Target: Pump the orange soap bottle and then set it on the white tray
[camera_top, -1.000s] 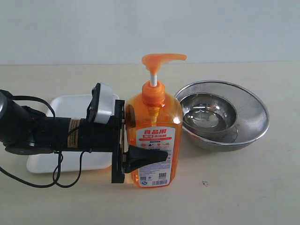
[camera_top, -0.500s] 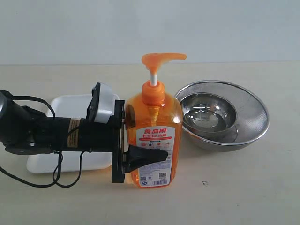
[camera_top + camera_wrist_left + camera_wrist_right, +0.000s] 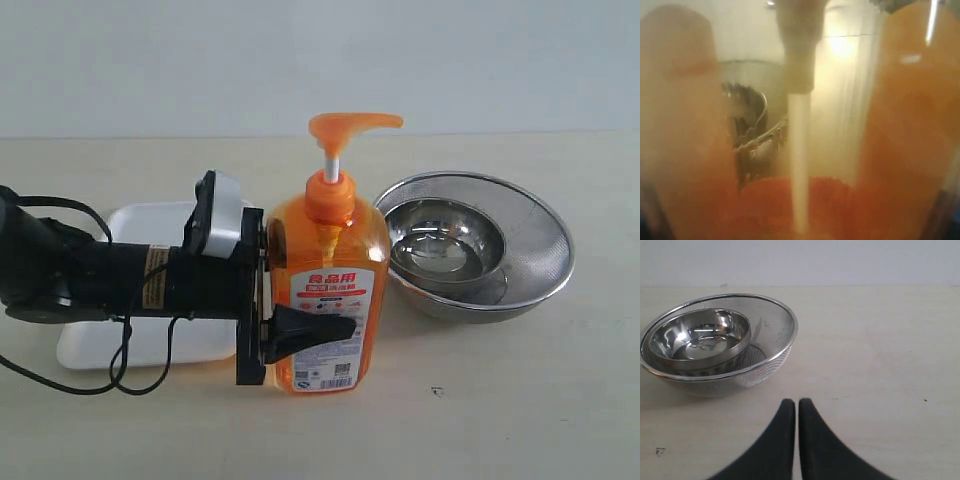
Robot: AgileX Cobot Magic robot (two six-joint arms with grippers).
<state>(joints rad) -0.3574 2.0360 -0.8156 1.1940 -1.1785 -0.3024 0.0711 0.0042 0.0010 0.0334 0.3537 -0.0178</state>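
The orange soap bottle [image 3: 328, 290] stands upright at mid-table, its base slightly off the surface, pump head [image 3: 352, 127] raised on its white stem. My left gripper [image 3: 300, 320] reaches in from the left and is shut on the bottle's lower body; one black finger [image 3: 312, 330] crosses the label, the other is hidden behind. The left wrist view is filled by the bottle [image 3: 900, 125] and its dip tube [image 3: 800, 150]. The white tray [image 3: 100, 350] lies under and behind the left arm. My right gripper [image 3: 798, 402] is shut on nothing, over bare table.
A round steel mesh bowl [image 3: 530, 265] with a smaller steel bowl [image 3: 445, 240] inside it sits just right of the bottle. In the right wrist view the mesh bowl [image 3: 772, 347] and the inner bowl [image 3: 700, 337] lie ahead of the right gripper's fingers.
The left gripper and the bottle have risen slightly and shifted a little; the bottle's base now sits higher than before. The bowls and the tray have not moved.
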